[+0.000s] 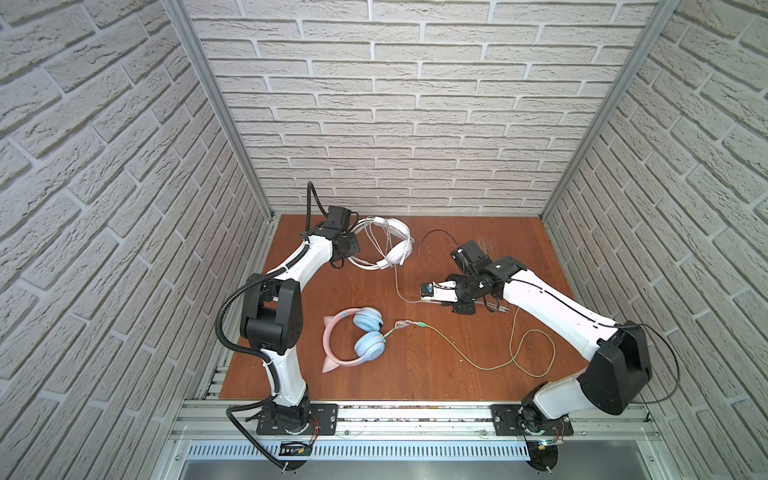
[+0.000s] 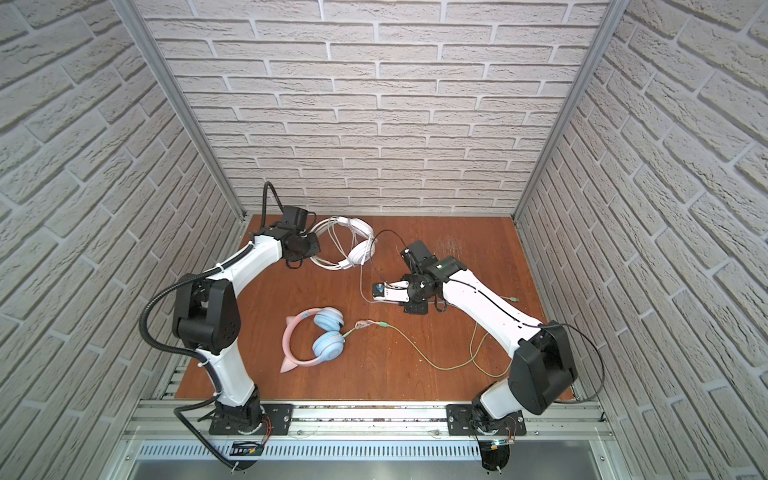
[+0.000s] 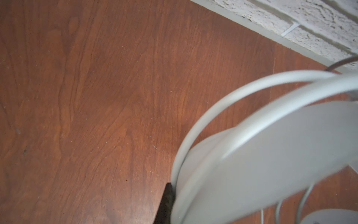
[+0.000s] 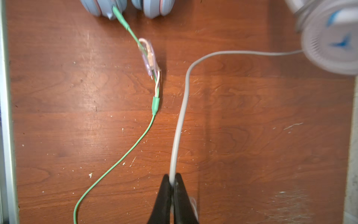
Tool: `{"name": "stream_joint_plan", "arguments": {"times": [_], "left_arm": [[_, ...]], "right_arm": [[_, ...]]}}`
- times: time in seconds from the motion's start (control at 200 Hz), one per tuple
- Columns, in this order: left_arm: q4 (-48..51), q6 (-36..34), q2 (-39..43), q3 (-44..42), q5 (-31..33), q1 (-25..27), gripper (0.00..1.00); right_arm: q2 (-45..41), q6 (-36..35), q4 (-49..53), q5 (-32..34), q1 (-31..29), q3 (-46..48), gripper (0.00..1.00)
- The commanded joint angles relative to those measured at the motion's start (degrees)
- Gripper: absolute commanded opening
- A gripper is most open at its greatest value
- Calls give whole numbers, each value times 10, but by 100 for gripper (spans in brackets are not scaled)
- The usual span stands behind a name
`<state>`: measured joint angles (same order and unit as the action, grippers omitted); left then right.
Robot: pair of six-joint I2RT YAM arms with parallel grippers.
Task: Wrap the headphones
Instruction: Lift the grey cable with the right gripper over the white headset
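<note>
Headphones: the white pair (image 1: 390,245) stands beyond the pink pair (image 1: 359,340), well apart, with pale cable (image 4: 182,108) looped over its band. The left gripper (image 1: 345,248) seems clamped on that band. The right gripper (image 4: 172,180) is closed tight on the cable's slack. A hard pull could drag the white pair from the left hold or spill the loops. A low swing could snag the green cable (image 1: 478,361) trailing from the pink pair. In the left wrist view the band blocks 1 finger, and in the top views the right arm covers part of the green cable.
</note>
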<state>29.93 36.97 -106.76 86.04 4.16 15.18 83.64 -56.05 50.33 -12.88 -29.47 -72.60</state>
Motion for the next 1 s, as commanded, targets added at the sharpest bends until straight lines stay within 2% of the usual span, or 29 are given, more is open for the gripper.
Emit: {"name": "stream_joint_plan", "arguments": {"times": [0.0, 0.245, 0.495, 0.705, 0.99], "left_arm": [[-1, -9, -9, 30, 24, 14, 0], [25, -30, -37, 66, 39, 42, 0], [55, -84, -46, 90, 47, 70, 0], [62, -116, -52, 102, 26, 90, 0], [63, -165, -56, 107, -15, 117, 0]], "right_arm": [[-28, -13, -13, -54, -1, -25, 5], [-18, -38, 0, -65, 3, -71, 5], [2, -48, 2, -87, 39, -120, 5], [29, -30, -12, -105, 62, -163, 5], [110, 40, -14, -78, 96, -249, 5]]}}
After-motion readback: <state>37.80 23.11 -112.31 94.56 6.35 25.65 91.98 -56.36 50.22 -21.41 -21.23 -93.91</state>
